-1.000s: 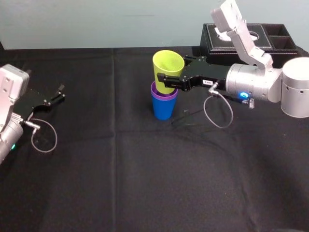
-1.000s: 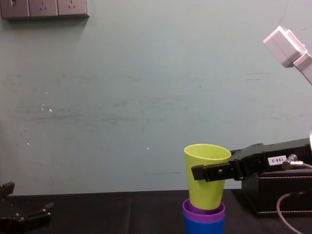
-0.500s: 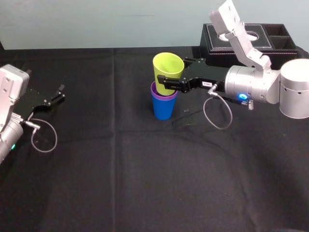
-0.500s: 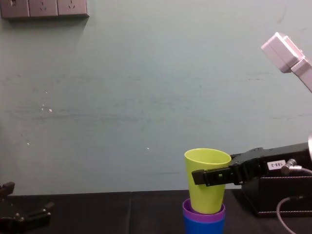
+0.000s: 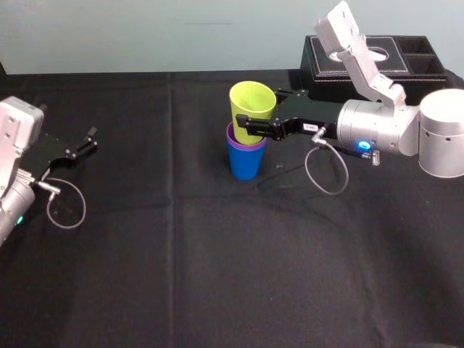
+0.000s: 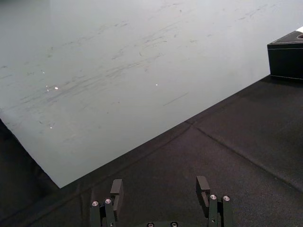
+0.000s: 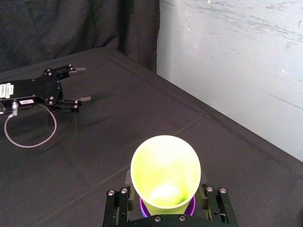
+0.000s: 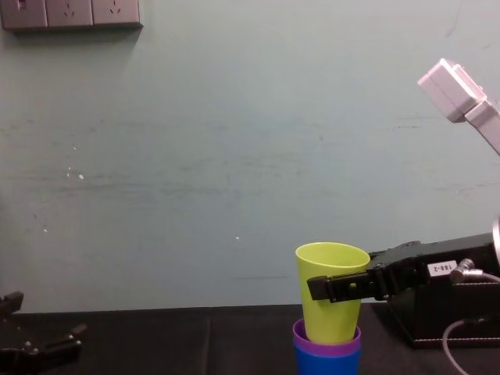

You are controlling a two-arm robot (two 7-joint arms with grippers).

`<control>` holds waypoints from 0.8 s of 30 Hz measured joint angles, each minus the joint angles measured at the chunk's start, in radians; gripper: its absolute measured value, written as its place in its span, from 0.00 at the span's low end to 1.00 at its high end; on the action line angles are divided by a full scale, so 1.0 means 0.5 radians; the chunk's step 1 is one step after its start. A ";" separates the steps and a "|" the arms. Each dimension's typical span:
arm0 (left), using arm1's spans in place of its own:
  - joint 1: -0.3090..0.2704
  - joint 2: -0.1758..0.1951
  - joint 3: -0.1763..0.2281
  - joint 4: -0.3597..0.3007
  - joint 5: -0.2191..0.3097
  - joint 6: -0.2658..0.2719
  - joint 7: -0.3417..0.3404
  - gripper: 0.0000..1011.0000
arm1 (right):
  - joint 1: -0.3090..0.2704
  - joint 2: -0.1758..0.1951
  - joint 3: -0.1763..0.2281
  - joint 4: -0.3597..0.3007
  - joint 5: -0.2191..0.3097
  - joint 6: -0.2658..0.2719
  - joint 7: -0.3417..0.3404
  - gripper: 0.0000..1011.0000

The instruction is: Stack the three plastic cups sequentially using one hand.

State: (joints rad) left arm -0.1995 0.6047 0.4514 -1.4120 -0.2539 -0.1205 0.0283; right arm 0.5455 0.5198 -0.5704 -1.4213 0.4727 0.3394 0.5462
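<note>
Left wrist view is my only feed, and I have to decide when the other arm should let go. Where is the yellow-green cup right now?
Observer: The yellow-green tapered plastic cup is clamped between the right gripper's fingers. Its base is inside the purple plastic cup, but most of its wall stands above the purple rim.
Operator: What is the purple one sitting in?
Observer: It is nested deep in the bright blue plastic cup, with little more than its rim showing. The stack stands upright on the black tablecloth.
</note>
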 joint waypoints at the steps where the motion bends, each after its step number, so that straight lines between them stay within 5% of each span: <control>1: 0.000 0.000 0.000 0.000 0.000 0.000 0.000 1.00 | 0.000 0.000 0.000 0.000 0.000 0.000 0.000 0.73; 13: 0.000 0.000 0.000 0.000 0.000 0.000 0.000 1.00 | -0.002 0.001 0.001 -0.004 0.001 -0.002 -0.002 0.73; 24: 0.000 0.000 0.000 0.000 0.000 0.000 0.000 1.00 | -0.004 0.003 0.001 -0.006 0.001 -0.002 -0.004 0.99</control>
State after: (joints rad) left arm -0.1995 0.6047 0.4514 -1.4120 -0.2539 -0.1205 0.0283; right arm 0.5436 0.5213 -0.5697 -1.4245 0.4733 0.3384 0.5444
